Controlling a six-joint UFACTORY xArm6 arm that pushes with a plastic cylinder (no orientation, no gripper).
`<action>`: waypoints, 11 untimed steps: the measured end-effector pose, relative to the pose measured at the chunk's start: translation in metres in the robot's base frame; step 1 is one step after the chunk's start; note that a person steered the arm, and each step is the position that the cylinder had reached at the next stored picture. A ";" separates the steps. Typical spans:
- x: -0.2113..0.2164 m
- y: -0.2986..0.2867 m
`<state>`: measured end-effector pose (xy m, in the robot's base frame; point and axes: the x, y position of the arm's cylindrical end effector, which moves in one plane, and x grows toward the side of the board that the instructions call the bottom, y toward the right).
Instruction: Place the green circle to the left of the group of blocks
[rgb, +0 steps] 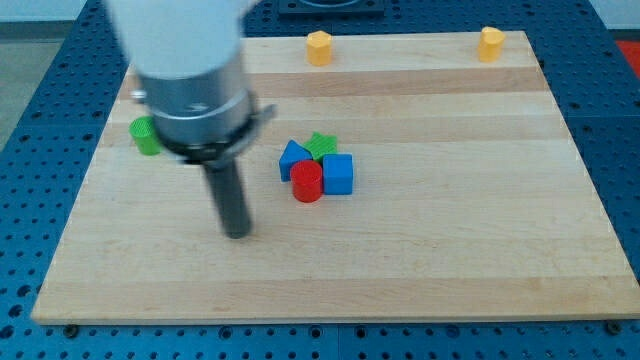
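Observation:
The green circle (145, 136) is a small green cylinder near the board's left edge, partly hidden behind the arm's grey body. A tight group sits mid-board: a blue triangle-like block (293, 158), a green star (321, 145), a blue cube (338, 174) and a red cylinder (307, 182), all touching. My tip (237, 234) rests on the board below and to the left of the group, and to the lower right of the green circle, touching no block.
Two yellow blocks stand at the board's top edge, one near the middle (318, 47) and one at the right (490, 44). The wooden board (450, 250) lies on a blue perforated table. The arm's wide body covers the upper left.

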<state>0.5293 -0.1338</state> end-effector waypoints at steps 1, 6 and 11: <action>-0.017 -0.085; -0.165 -0.150; -0.080 -0.106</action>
